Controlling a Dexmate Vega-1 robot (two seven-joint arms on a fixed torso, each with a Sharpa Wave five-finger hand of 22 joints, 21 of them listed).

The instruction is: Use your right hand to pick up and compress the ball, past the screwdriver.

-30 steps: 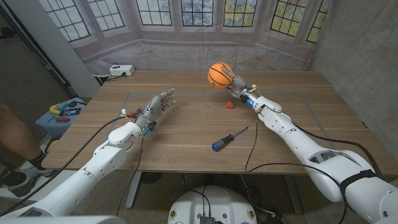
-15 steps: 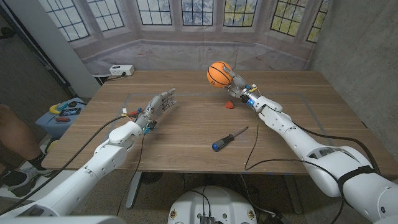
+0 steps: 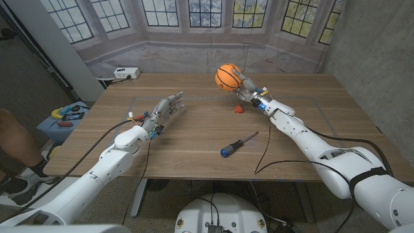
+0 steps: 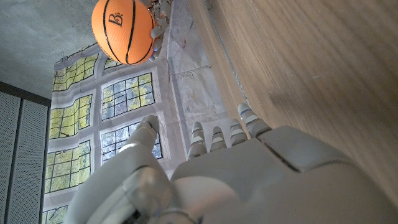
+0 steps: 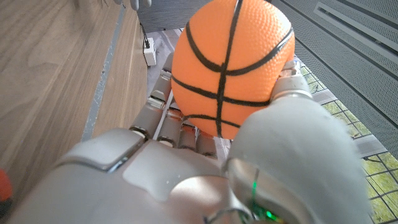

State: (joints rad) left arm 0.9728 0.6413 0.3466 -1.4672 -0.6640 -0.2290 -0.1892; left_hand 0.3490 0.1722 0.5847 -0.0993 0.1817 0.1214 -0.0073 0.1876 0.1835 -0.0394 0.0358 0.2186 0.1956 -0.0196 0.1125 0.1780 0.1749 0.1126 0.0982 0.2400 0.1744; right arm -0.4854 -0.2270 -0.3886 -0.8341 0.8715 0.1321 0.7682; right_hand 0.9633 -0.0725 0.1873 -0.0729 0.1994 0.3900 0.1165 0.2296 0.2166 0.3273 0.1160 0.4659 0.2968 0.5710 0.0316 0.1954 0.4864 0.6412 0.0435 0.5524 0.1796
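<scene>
An orange ball (image 3: 226, 77) with black basketball lines hangs above the far middle of the table, gripped by my right hand (image 3: 246, 87). In the right wrist view the ball (image 5: 230, 68) sits between the fingers (image 5: 163, 106) and the thumb. It also appears in the left wrist view, ball (image 4: 122, 30). A screwdriver (image 3: 238, 144) with a blue handle lies on the table nearer to me than the ball. My left hand (image 3: 162, 112) stands over the left part of the table with its fingers apart and nothing in it.
A small red object (image 3: 239, 109) lies on the table just below the right hand. A white box (image 3: 126, 72) sits at the table's far left corner. Cables run along both arms. A person's leg (image 3: 14, 139) is at the left edge, beside a box of tools (image 3: 65, 114).
The ball and right hand have shifted very slightly left and stay raised. The left hand has not moved.
</scene>
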